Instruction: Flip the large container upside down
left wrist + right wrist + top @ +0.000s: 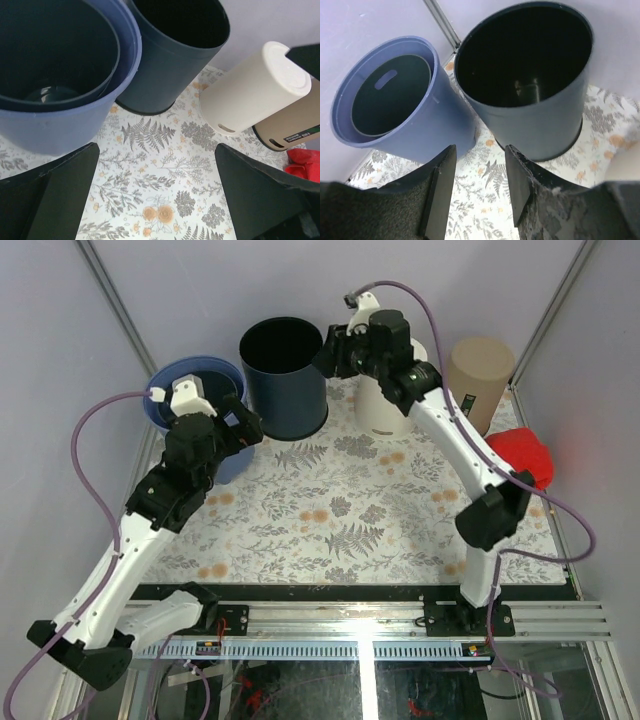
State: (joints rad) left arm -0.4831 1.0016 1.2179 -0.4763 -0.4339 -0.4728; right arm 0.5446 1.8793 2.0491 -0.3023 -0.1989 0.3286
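Note:
The large dark navy container (283,375) stands upright, mouth up, at the back middle of the floral mat; it also shows in the left wrist view (170,60) and the right wrist view (530,115). My right gripper (329,354) is open and empty, just right of its rim; in its own view (480,165) the jaws stand apart above the gap between the navy container and a blue bucket (415,130). My left gripper (248,430) is open and empty by the bucket's right side, in front of the navy container; its wrist view shows only mat between the fingers (157,190).
The blue bucket (195,390) with a darker insert stands at the back left. A cream container (380,410) stands upside down right of the navy one, a tan one (480,375) beyond it, a red object (522,455) at the right edge. Walls close in behind.

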